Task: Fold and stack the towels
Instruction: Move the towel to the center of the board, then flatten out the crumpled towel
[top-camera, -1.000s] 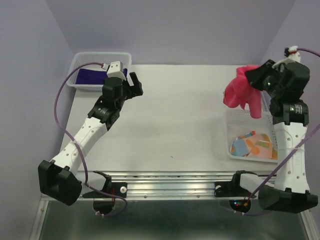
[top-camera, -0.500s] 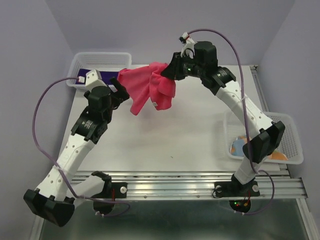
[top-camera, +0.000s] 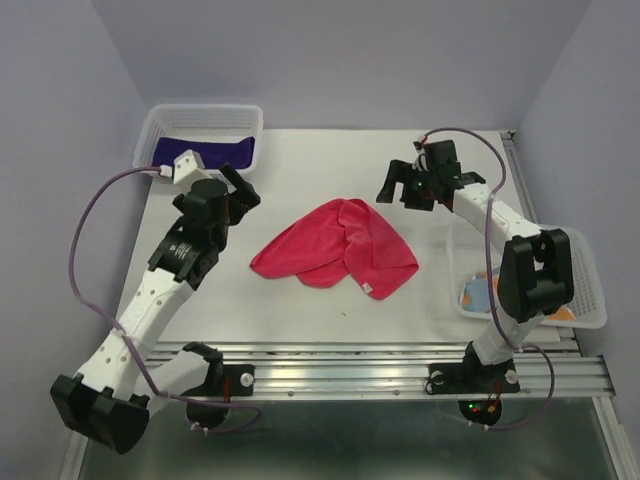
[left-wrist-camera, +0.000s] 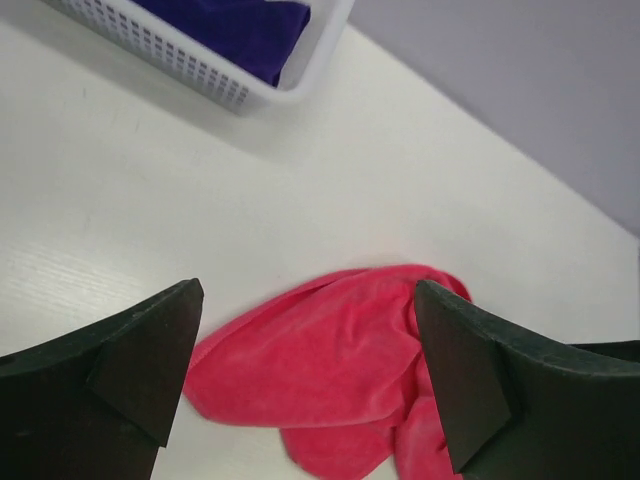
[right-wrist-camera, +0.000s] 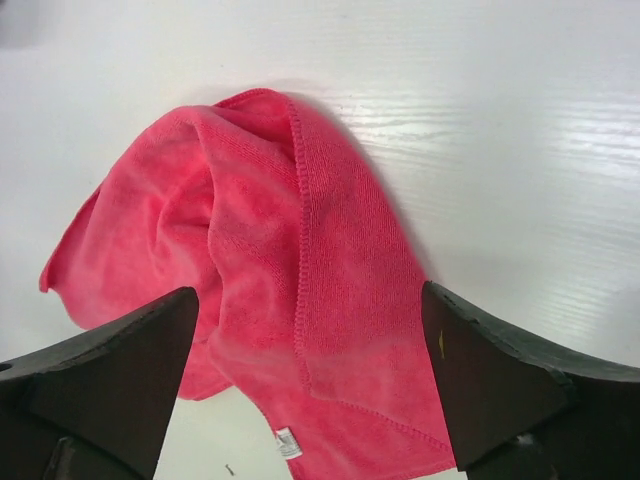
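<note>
A bright pink-red soft towel (top-camera: 335, 248) lies on the white table (top-camera: 320, 160), a little below the middle of the top view. It is not flat. It lies crumpled in loose folds, with one point reaching to the lower left and a wider, rounded part to the lower right. A small white label (right-wrist-camera: 288, 442) shows at its lower edge. Nothing is touching this towel.

The left gripper (left-wrist-camera: 308, 295) hangs over the table to the upper left of the towel. Its two black fingers are spread wide and there is nothing between them. In its wrist view the left end of the towel is seen below, between the fingers.

The right gripper (right-wrist-camera: 310, 292) is to the upper right of the towel, also with its fingers spread wide and holding nothing. Its wrist view looks down on the towel lying on the table.

In the upper left corner of the table stands a white plastic mesh basket (top-camera: 200, 110) with a deep purple towel (top-camera: 205, 150) inside. At the right edge there is a second white mesh basket (top-camera: 590, 300). Inside it lie patterned towels in light blue, orange and white (top-camera: 480, 292), partly hidden behind the right arm.
</note>
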